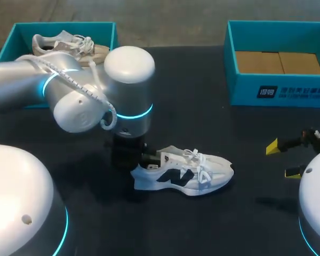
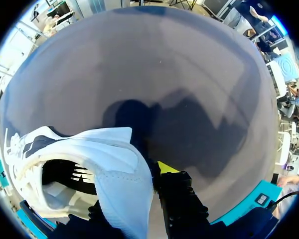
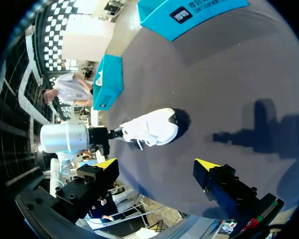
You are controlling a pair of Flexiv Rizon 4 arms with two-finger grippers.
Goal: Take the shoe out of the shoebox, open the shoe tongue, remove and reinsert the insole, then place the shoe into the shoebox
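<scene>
A white sneaker with a dark side logo and white laces lies on the black table, toe pointing right. My left gripper is at its heel and shut on the heel collar. In the left wrist view the shoe's heel sits between the fingers; one yellow fingertip shows and the other is hidden behind the heel. The shoe's opening and insole are visible beside the gripper. My right gripper stands open at the table's right, well clear of the shoe, with nothing between its fingers.
A teal shoebox at the back left holds a second, beige sneaker. Another teal box at the back right has brown cardboard inside. My left arm's bulky joints hang over the table's left half.
</scene>
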